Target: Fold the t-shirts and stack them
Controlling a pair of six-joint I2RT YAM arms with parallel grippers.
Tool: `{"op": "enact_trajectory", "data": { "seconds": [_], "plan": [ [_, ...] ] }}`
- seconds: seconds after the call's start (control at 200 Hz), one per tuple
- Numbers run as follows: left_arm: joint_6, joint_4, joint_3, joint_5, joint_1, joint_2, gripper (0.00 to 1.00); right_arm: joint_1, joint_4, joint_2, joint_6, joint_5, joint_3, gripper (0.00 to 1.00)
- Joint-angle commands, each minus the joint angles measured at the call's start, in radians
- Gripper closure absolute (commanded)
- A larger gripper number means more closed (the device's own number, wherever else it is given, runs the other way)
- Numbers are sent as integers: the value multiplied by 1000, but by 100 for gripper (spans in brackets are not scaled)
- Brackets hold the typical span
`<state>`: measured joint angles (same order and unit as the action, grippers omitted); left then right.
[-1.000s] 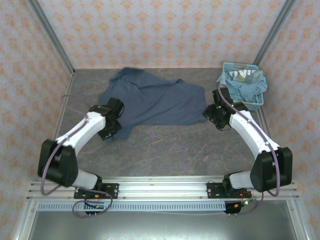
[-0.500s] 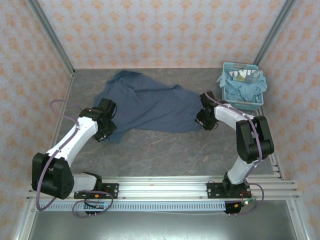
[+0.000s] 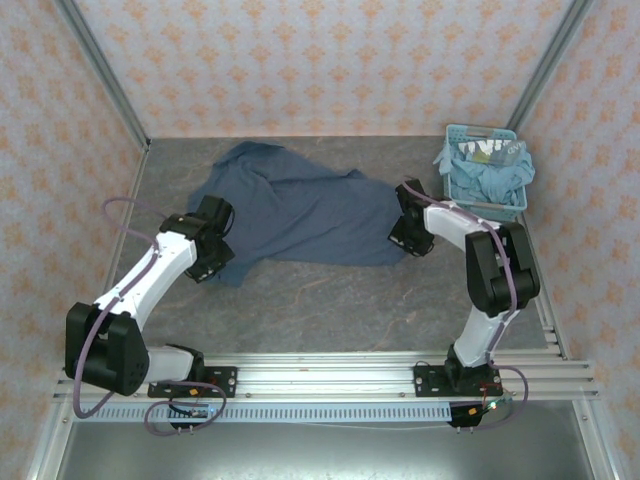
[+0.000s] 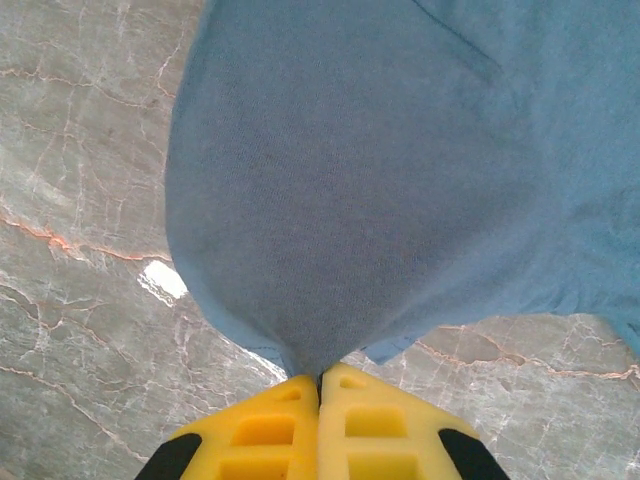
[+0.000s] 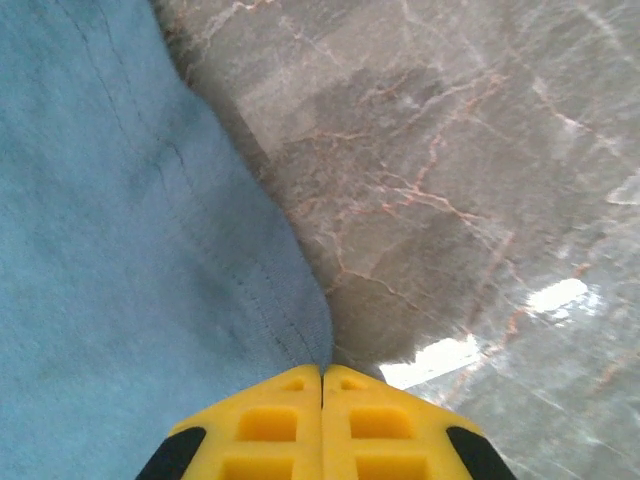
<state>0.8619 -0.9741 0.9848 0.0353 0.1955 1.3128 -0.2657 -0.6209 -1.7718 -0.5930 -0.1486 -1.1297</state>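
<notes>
A large dark slate-blue t-shirt [image 3: 300, 210] lies spread and rumpled across the back of the marble table. My left gripper [image 3: 212, 268] is at the shirt's near left corner. In the left wrist view its yellow fingers are shut [image 4: 320, 378] and the t-shirt [image 4: 350, 180] is bunched between them and drawn out ahead. My right gripper [image 3: 400, 243] is at the shirt's right edge. The right wrist view has this gripper [image 5: 322, 368] shut, with the stitched hem of the t-shirt [image 5: 120, 250] pinched at the tips.
A light-blue lattice basket [image 3: 480, 131] stands at the back right corner with more blue cloth [image 3: 495, 182] heaped in it, close behind the right arm. Patterned walls enclose the table on three sides. Bare marble [image 3: 330, 300] lies between the shirt and the arm bases.
The right arm swung left to the shirt's right edge and its jaws shut on the hem. The left arm drew the shirt's corner leftward and has since held still.
</notes>
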Motion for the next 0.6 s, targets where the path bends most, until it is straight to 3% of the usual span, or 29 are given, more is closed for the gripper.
{"op": "enact_trajectory", "data": {
  "seconds": [0.0,0.24,0.42,0.54,0.595],
  "plan": [
    [-24,-40,37,43,-4,3,100,-16,-107,117,44,71,-4,100],
    [-35,-43,46,45,-4,12,100,-27,-269,273,68,54,0,100],
    [-40,-26,45,21,-4,36,100,-26,-295,249,51,8,61,100],
    [-44,-21,48,-1,-2,40,100,-5,-262,237,18,28,87,60],
    [-51,-28,54,-2,-2,38,100,-5,-270,263,-7,52,94,49]
  ]
}}
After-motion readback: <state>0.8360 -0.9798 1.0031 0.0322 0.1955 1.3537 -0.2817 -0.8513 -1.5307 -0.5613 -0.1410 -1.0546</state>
